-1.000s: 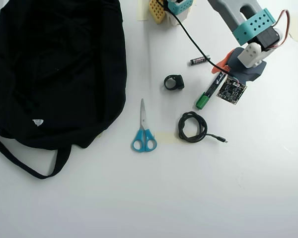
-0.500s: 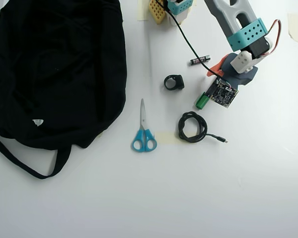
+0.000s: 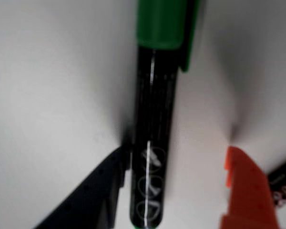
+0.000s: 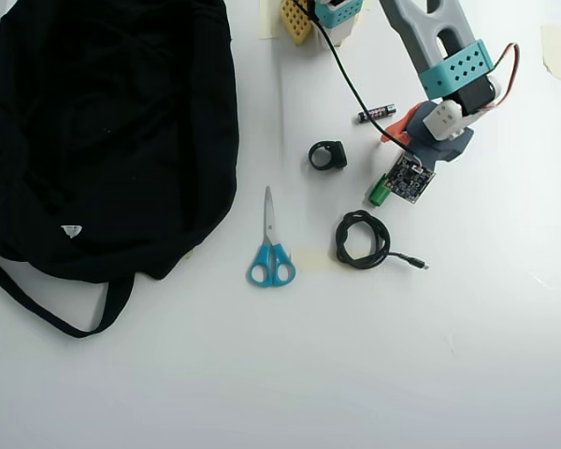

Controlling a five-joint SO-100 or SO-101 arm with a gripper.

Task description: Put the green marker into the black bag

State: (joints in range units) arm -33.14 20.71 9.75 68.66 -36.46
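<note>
The green marker lies flat on the white table, its green cap sticking out from under my wrist in the overhead view. My gripper is open and straddles the black barrel. The dark finger sits right against the barrel's left side, while the orange finger stands well clear on the right. From above, my gripper covers most of the barrel. The black bag fills the far left of the overhead view, its strap trailing below it.
A small black battery lies just left of the gripper in the overhead view and shows at the wrist view's right edge. A black ring-shaped part, blue-handled scissors and a coiled black cable lie between marker and bag.
My arm has shifted left and lowered over the marker, hiding more of its barrel. The marker and the other things have stayed in place.
</note>
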